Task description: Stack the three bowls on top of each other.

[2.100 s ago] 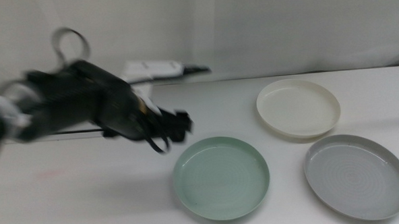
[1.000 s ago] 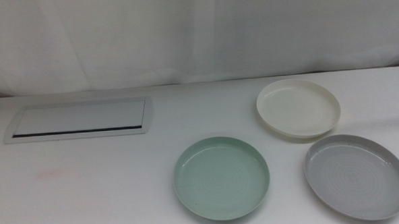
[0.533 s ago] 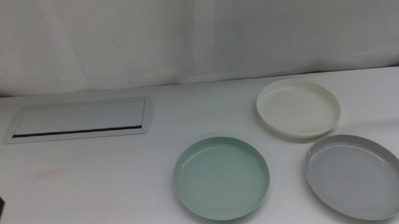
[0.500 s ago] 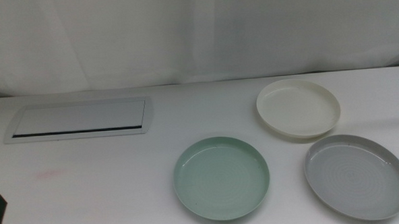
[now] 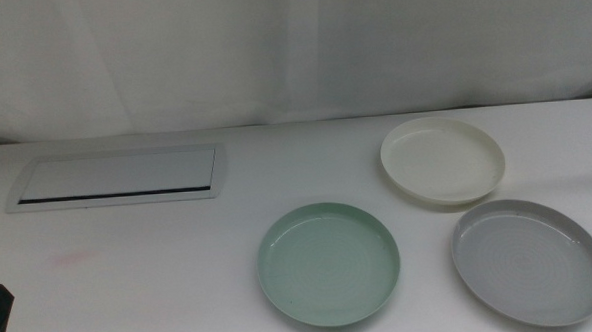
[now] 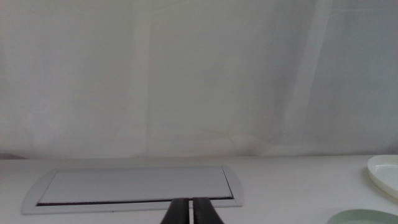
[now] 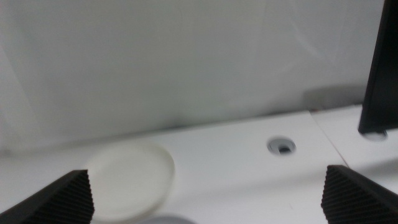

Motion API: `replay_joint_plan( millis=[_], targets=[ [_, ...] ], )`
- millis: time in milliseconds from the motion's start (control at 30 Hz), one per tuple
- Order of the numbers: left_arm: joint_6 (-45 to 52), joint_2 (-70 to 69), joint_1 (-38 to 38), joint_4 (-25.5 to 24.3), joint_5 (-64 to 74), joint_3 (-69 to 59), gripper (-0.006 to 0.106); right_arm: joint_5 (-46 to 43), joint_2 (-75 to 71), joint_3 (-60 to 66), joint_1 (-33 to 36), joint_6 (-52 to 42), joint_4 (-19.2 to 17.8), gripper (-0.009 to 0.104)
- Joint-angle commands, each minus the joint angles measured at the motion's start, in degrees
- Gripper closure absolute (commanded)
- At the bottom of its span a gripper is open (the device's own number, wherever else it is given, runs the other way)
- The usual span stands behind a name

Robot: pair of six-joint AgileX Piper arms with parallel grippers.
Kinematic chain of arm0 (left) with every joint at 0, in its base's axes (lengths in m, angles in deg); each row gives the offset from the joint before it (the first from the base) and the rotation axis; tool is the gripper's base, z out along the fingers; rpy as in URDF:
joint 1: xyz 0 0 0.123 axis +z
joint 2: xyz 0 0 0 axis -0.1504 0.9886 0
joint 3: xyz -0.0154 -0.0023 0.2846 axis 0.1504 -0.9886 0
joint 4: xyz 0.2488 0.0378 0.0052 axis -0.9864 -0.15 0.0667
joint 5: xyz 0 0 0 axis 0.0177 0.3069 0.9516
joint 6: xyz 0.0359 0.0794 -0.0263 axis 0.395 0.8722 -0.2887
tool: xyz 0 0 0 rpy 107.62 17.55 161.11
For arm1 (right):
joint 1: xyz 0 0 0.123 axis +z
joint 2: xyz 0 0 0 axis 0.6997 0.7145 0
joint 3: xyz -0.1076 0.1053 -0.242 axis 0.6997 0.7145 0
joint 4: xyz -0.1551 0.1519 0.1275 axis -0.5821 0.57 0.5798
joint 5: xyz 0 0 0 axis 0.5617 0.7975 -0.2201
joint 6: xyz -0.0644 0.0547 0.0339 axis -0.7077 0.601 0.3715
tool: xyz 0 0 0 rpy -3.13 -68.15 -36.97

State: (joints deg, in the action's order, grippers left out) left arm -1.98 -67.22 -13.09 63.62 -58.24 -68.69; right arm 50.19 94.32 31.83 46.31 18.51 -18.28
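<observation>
Presently, no stacking is begun: three bowls lie apart on the table (image 5: pixel 160 252). Mint green bowl (image 5: pixel 328 264) sits at front centre; grey bowl (image 5: pixel 530 261) beside it toward the right; cream white bowl (image 5: pixel 442 160) behind, between the two. White panel (image 5: pixel 116 178) lies well apart, far left.

Left gripper (image 6: pixel 190 211): fingers pressed together, empty, raised above the table's near left edge. Right gripper (image 7: pixel 205 193): fingers spread wide, empty, out of the middle view.

Next move, by judgement: one arm reaches a bowl's rim and grips it.

Change: two seconds back the left arm stretched over the table beside the green bowl; now it is drawn back.
</observation>
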Motion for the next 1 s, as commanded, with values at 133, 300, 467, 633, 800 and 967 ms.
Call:
replay_joint_plan(
  millis=[133,300,467,633,800,967],
  targets=[
    [-0.03,-0.21,0.29,0.29,-0.86,-0.26,0.103,14.33,12.88,-10.19,-0.24,-2.42,-0.9,-0.008],
    [-0.64,-1.17,0.29,0.29,3.4,0.49,0.103,19.23,22.97,-15.62,-0.24,-5.16,-1.22,-0.008],
    [-0.64,-3.69,0.29,0.29,6.05,0.62,0.103,19.11,31.73,-16.27,-0.24,-7.53,-1.23,-0.008],
    [-0.64,-4.84,0.29,0.29,6.14,0.62,0.103,18.17,40.25,-16.27,-0.24,-9.06,-1.3,-0.008],
    [-0.64,-4.84,0.29,0.29,6.14,0.62,0.103,15.81,47.71,-16.27,-0.24,-9.65,-2.31,-0.008],
    [-0.64,-4.84,0.29,0.29,6.14,0.62,0.103,13.33,54.11,-16.27,-0.34,-11.0,-2.31,-0.008]
  ],
)
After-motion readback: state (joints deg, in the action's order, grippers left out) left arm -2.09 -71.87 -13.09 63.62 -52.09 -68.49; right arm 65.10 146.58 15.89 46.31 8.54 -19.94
